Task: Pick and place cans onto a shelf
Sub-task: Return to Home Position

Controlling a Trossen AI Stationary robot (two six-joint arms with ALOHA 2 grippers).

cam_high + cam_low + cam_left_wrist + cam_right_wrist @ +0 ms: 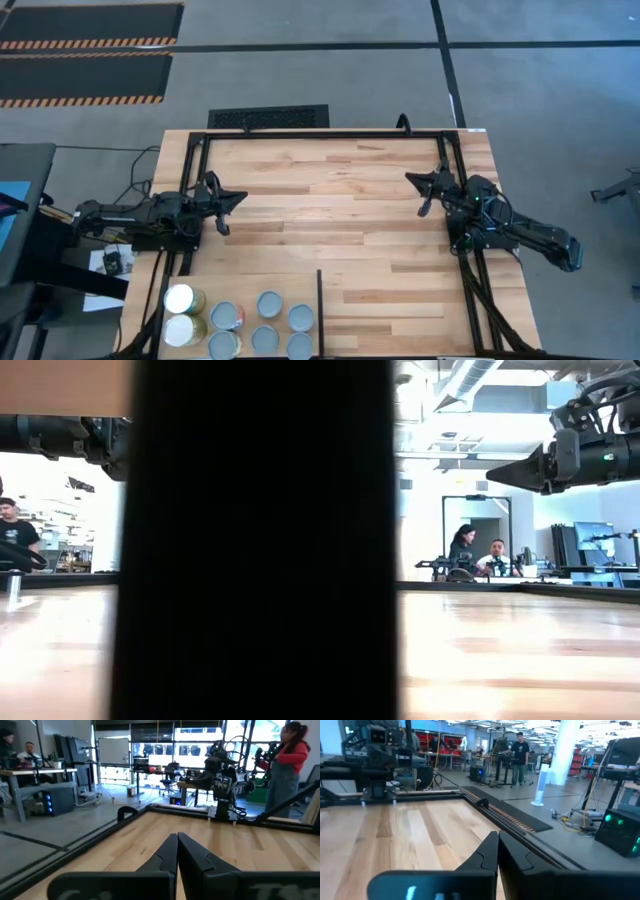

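From above, you see eight cans (226, 316) grouped on the shelf (245, 288), all on one side of its dark divider (320, 310). None stands loose on the table (340, 200). So placing looks done, and what you have left, I judge, is parking the arms. The left gripper (238, 198) and right gripper (413, 180) point at each other across bare wood, both pinched together and empty. The cans sit well apart from either set of fingertips, nearer the left ones.

At table height, the divider fills the middle and hides the cans from you. The right gripper (495, 470) hangs above the wood, touching nothing.

From the left wrist, your fingers (165, 855) meet along their length with nothing between them, and only bare table lies ahead of them.

From the right wrist, the fingers (487, 852) are likewise pressed together and empty, with no can anywhere near them.
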